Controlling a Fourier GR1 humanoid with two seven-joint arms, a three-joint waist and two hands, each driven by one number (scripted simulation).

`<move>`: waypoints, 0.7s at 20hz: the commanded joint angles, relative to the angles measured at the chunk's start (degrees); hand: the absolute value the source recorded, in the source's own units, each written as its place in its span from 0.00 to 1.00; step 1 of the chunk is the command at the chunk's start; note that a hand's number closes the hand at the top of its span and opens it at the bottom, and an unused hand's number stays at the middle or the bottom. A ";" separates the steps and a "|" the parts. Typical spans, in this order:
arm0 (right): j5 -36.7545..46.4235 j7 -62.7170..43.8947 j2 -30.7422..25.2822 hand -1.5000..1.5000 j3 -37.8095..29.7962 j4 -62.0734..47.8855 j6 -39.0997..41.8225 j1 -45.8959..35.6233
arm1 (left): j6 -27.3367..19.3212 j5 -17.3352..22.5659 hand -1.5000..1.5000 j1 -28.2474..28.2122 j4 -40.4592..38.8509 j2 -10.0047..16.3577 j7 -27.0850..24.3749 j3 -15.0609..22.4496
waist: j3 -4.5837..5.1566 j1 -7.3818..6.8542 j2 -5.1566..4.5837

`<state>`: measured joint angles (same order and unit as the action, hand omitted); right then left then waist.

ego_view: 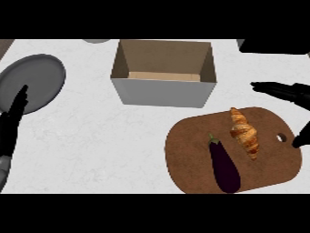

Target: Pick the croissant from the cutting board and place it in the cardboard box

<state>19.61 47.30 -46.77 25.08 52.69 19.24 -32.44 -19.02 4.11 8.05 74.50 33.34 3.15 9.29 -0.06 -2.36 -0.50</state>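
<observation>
A golden croissant [245,133] lies on the round brown cutting board [191,141] at the lower right, beside a dark purple eggplant [224,166]. The cardboard box [164,91] stands open-topped behind the board, near the middle of the counter. My right hand [303,98] hovers at the right edge, fingers spread toward the left and thumb hanging down by the board's rim; it is open and holds nothing, a short way right of the croissant. At the left edge my left hand [6,127] rests with straight fingers pointing up, open.
A grey frying pan [40,79] sits at the left, partly under the left hand's fingertips. A black object [278,45] stands at the back right corner. A small grey item [97,41] peeks in at the top edge.
</observation>
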 commanded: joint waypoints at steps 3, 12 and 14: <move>9.08 -0.51 4.53 0.00 6.64 -3.94 5.12 -7.26 | 0.15 -1.26 0.50 -0.05 -1.08 -0.95 -0.43 -0.80 | 0.06 0.81 0.19; 16.02 -4.34 9.43 0.00 5.61 -4.07 3.87 -7.08 | 4.02 -1.71 0.50 1.16 -7.44 -1.08 -3.31 -6.71 | 0.08 2.37 0.45; 18.05 -4.19 11.37 0.00 4.65 -6.29 3.74 -7.69 | 1.59 -4.40 0.50 -1.78 1.23 -2.49 1.05 -4.67 | 0.05 1.97 0.50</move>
<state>34.87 42.65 -37.55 30.77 46.26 21.37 -40.54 -16.93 1.72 6.64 73.55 31.96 2.33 5.01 0.00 -0.69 -0.09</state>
